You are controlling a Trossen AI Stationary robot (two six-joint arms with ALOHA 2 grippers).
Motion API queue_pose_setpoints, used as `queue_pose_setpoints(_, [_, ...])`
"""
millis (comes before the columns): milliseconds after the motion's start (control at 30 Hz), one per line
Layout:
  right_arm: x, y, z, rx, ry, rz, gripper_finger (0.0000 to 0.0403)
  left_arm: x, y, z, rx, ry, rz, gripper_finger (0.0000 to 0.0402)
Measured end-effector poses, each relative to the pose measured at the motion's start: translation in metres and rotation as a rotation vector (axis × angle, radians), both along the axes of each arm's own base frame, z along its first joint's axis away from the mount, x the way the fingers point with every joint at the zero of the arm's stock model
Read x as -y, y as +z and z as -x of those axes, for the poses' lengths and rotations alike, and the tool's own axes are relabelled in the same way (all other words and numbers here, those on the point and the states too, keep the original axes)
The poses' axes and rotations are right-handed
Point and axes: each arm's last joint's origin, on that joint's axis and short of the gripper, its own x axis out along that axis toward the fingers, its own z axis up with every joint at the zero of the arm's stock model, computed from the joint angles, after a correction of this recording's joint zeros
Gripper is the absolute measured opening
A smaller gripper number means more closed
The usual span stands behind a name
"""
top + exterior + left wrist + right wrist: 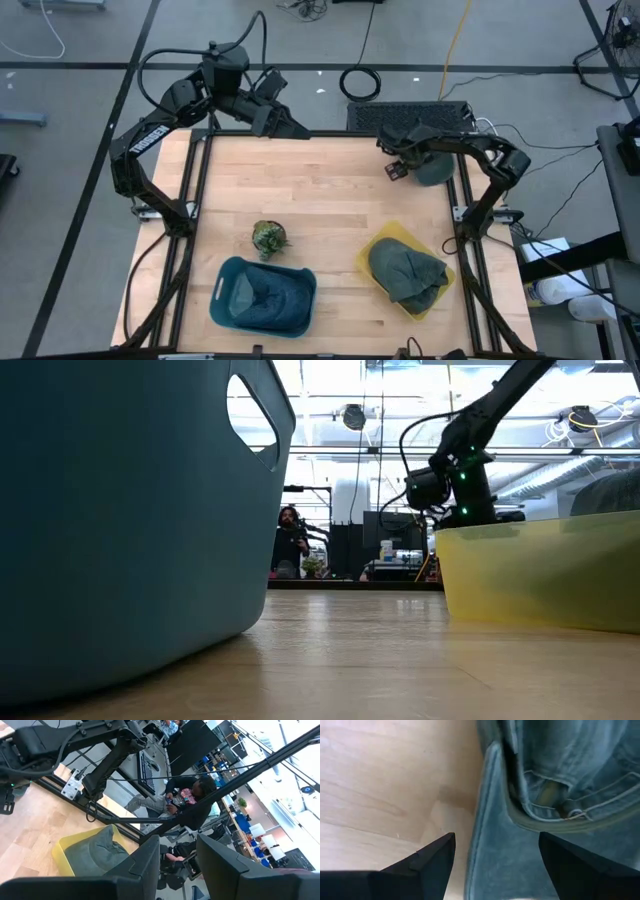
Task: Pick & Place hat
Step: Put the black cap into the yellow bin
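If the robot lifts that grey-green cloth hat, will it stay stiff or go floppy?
Probably floppy: the grey-green cloth hat under the right pincer shows soft folds and a curling brim. It looks light. The one in the yellow plastic tub slumps too.

Grey-green hat (432,168) — table's far right edge

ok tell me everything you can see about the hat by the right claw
The hat is a dark blue-green cap of soft, denim-like cloth with stitched seams, and an inner band and a brim show in the right wrist view. It sits at the table's far right edge, directly under the right claw. The claw's fingers stand open on either side of the brim; whether they touch it cannot be told.
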Motion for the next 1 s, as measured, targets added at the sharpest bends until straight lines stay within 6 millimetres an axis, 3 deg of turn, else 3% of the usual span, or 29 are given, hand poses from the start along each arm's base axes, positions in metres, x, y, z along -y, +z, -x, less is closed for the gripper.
queue_pose_setpoints(300, [-0.010, -0.022, 0.011, -0.056, 0.021, 0.023, 0.0253, 0.000, 0.000, 0.000, -0.002, -0.001, 0.002, 0.0136])
queue_pose_setpoints(700, [-0.011, -0.026, 0.013, -0.056, 0.022, 0.022, 0.0111, 0.000, 0.000, 0.000, -0.002, 0.000, 0.001, 0.0136])
queue_pose_setpoints(1000, [-0.011, -0.025, 0.013, -0.067, 0.039, 0.026, 0.0030, 0.000, 0.000, 0.000, -0.002, 0.000, 0.001, 0.0136])
